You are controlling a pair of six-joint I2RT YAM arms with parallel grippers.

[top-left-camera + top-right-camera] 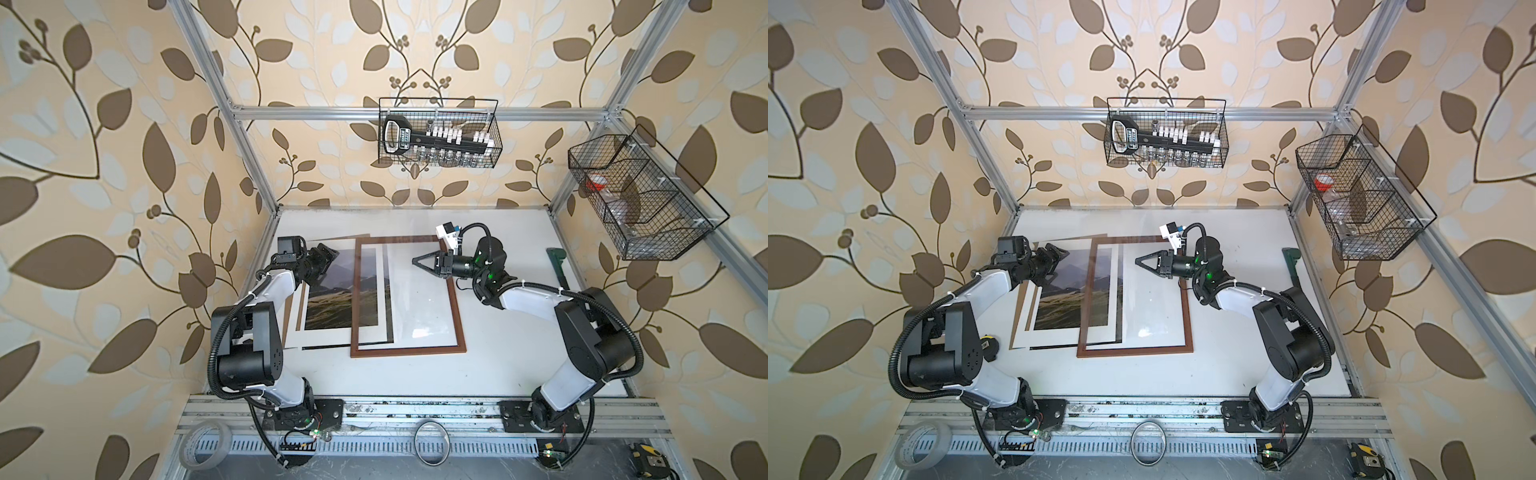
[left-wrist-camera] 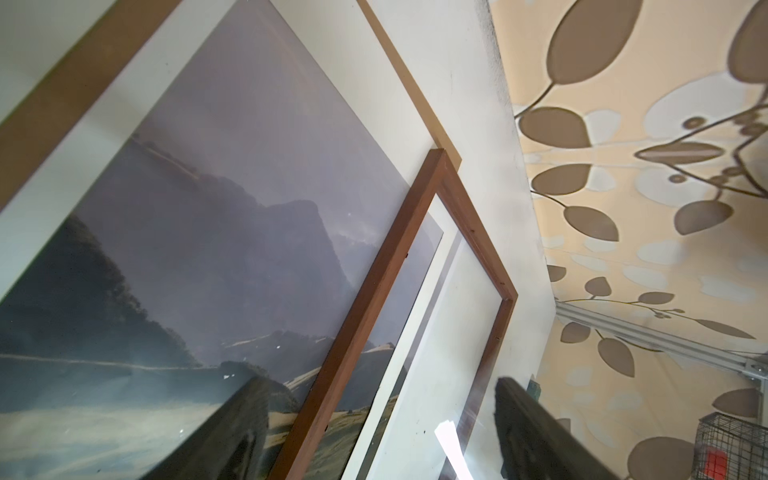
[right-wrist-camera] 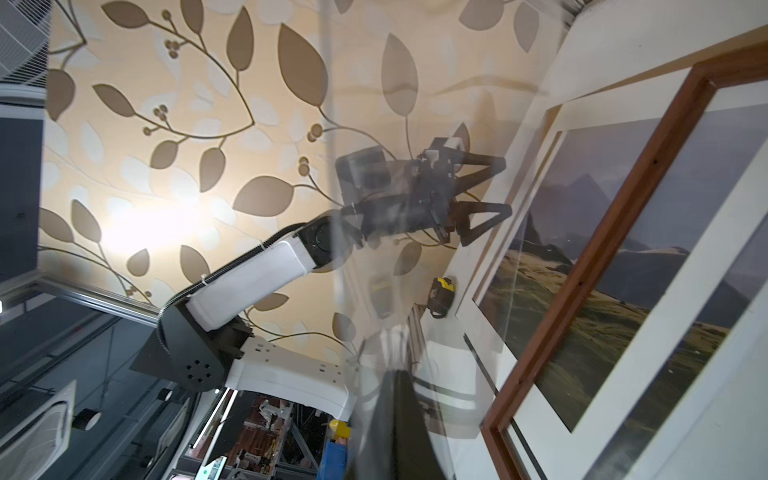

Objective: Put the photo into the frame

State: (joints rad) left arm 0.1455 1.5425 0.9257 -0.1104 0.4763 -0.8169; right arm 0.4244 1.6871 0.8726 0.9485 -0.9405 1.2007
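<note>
Now the left gripper (image 1: pixel 329 255), jaws open, hangs over the photo (image 1: pixel 332 303), likely to grab it next; the right gripper (image 1: pixel 417 262) has its jaws closed.

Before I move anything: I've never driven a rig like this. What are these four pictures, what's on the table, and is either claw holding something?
These are two robot arms at a white table, each ending in a two-finger gripper. Two pictures come from one overhead camera pair and show the whole scene; the other two come from cameras on the wrists. On the table the photo, a mountain landscape, lies over a brown backing board. The frame lies across the photo's right part, so the photo is not yet in it. The left gripper hangs open above the photo's far left corner, holding nothing. The right gripper is shut; the right wrist view suggests it pinches a clear sheet.
</note>
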